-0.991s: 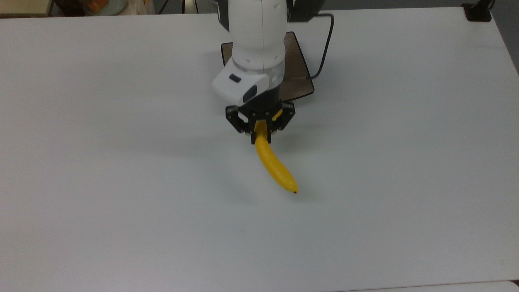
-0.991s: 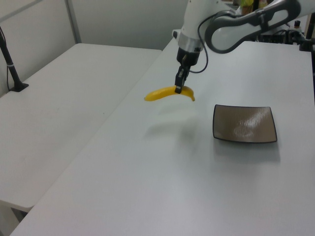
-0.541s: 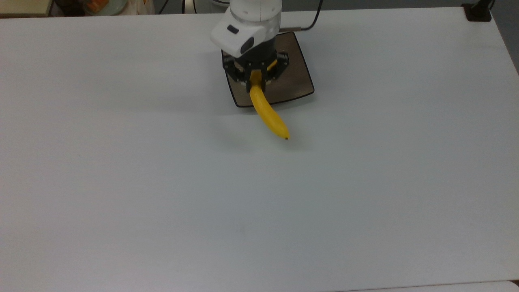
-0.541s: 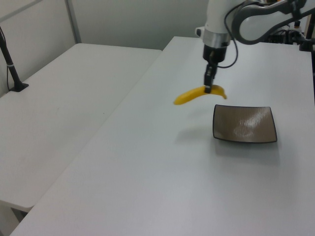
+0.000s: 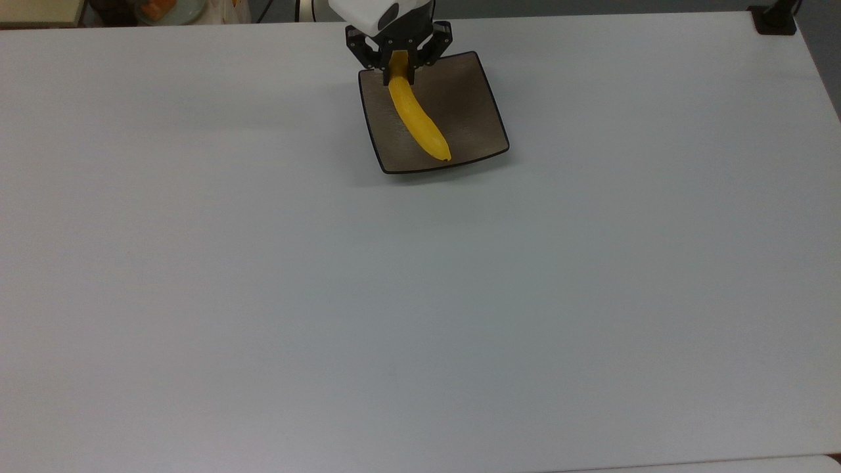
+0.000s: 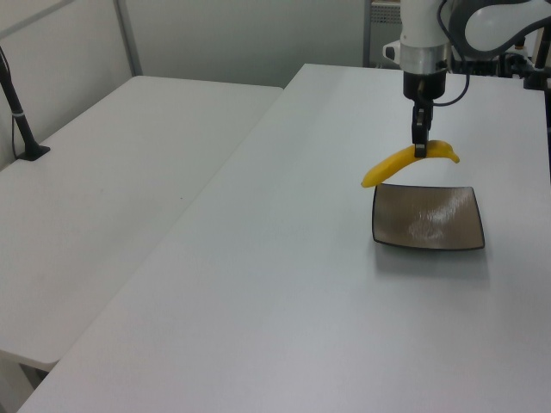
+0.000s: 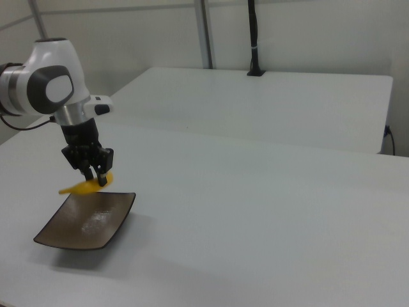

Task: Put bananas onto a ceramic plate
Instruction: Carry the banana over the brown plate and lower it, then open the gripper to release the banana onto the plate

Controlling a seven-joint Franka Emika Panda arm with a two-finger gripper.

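The end effector is clamped on the banana near its middle, somewhat toward the stem end, so more of the fruit sticks out to one side of the grip. In the top view the banana's long axis runs from the end effector, which hangs over the plate's far edge, diagonally down and toward the top view's right, ending at the small dark tip just inside the near rim of the ceramic plate. In the left view the banana is plainly in the air, above the plate and not touching it, its longer end drooping toward the left view's left past that edge of the plate (perspective likely accounts for the mismatch with the top view).

The coming move, I judge, turns on this: the plate lies straight below the fruit, so a descent is what remains, perhaps with a small shift to centre the length over the dish. With the grip a little off the middle, the far tip would probably touch first.

The white bench around the plate carries nothing that blocks the way down. A dark cable post stands on the neighbouring bench, well apart.
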